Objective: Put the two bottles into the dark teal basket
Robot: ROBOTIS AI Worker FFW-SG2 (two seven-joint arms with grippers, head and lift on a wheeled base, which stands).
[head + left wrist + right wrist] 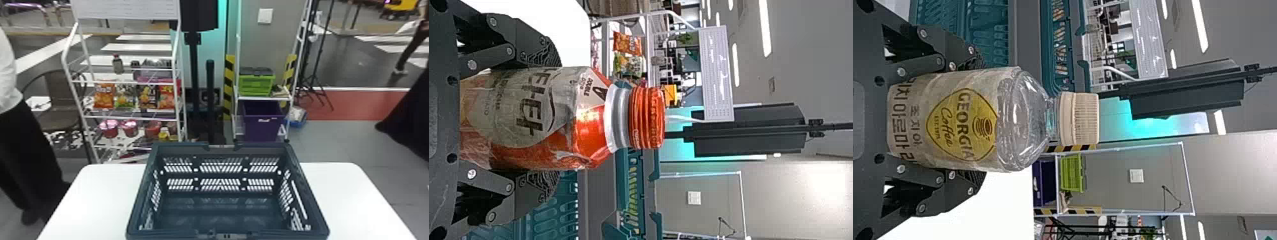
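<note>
The dark teal basket (220, 209) stands on the white table with nothing inside it. In the left wrist view, a bottle (539, 120) with an orange cap is held between the two fingers of my left gripper (536, 119), which is shut on it. My right gripper (960, 120), in the right wrist view, is shut on a clear bottle (973, 120) with a beige cap and a yellow-and-cream label. Part of the basket (536, 220) lies beside the left bottle, and its wall (963, 30) is beside the right one.
The white table (92, 198) extends on both sides of the basket. Behind it stand a white rack (127, 117) with snacks and cups, a dark pole stand, and another rack with a green crate (257, 84) and a purple bin (263, 124).
</note>
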